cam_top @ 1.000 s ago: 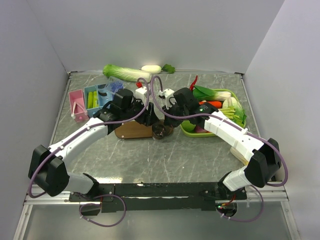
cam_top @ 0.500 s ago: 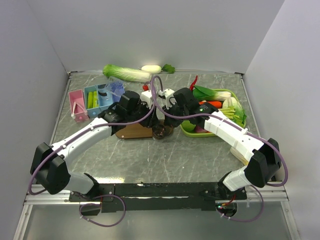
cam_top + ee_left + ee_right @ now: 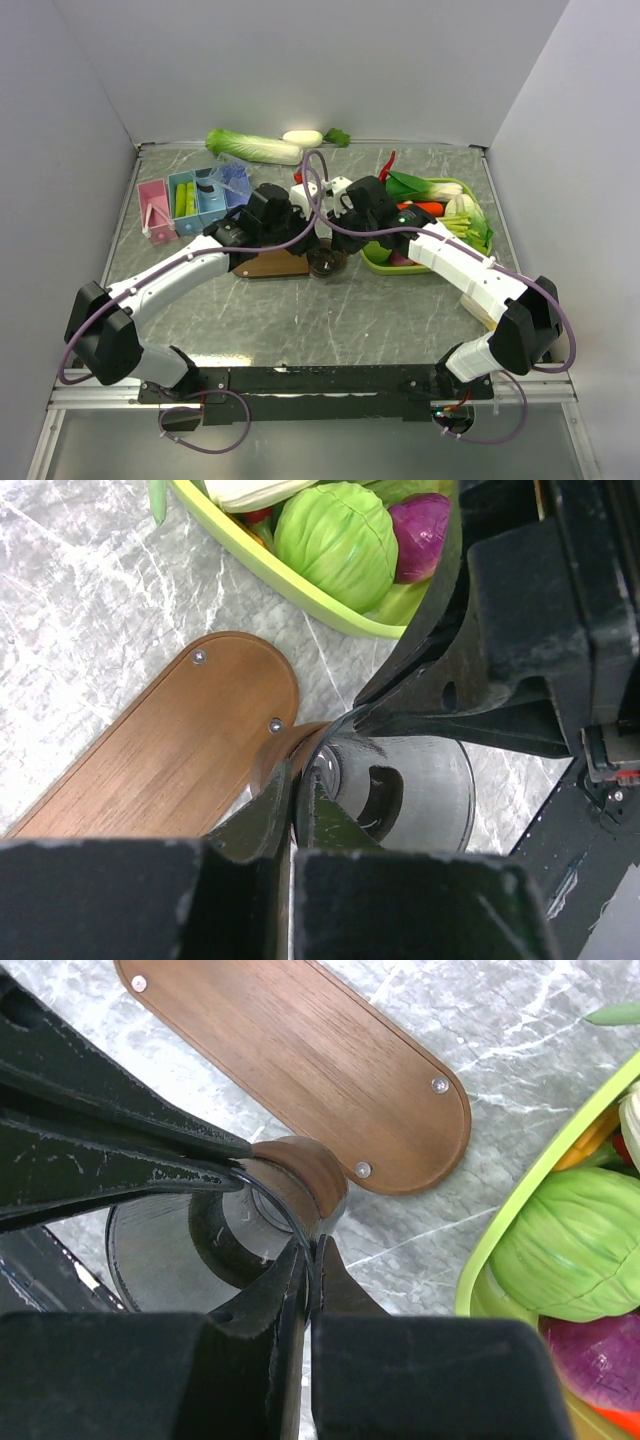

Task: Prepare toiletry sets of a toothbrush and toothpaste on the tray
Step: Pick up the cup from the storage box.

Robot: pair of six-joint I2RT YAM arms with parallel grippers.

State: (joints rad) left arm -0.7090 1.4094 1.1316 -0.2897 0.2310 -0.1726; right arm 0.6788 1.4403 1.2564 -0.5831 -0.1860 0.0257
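The pink box and blue box stand at the far left of the table. The blue box holds green toothpaste tubes. The thin white sticks in the pink box are probably the toothbrushes, but the top view is too small to confirm this.

Left arm: extended diagonally from the near-left corner toward the centre, wrist pitched down. The left claw is pressed together on the rim of the dark tumbler.

The tray lies flat on the table at centre, partly under the left arm, with nothing resting on its visible wood. In the top view its long axis runs roughly left to right, and its rounded right end points at the tumbler. Only the wrist views show that end, with its two screws, meeting the tumbler's wall. Whether the tumbler's base sits on the wood cannot be told.

Right arm: extended from the near-right corner toward the centre, forearm over the green basket. The right claw is likewise clamped on the tumbler's rim, opposite the left claw.

The left wrist view shows a green cabbage and a purple cabbage in the basket.
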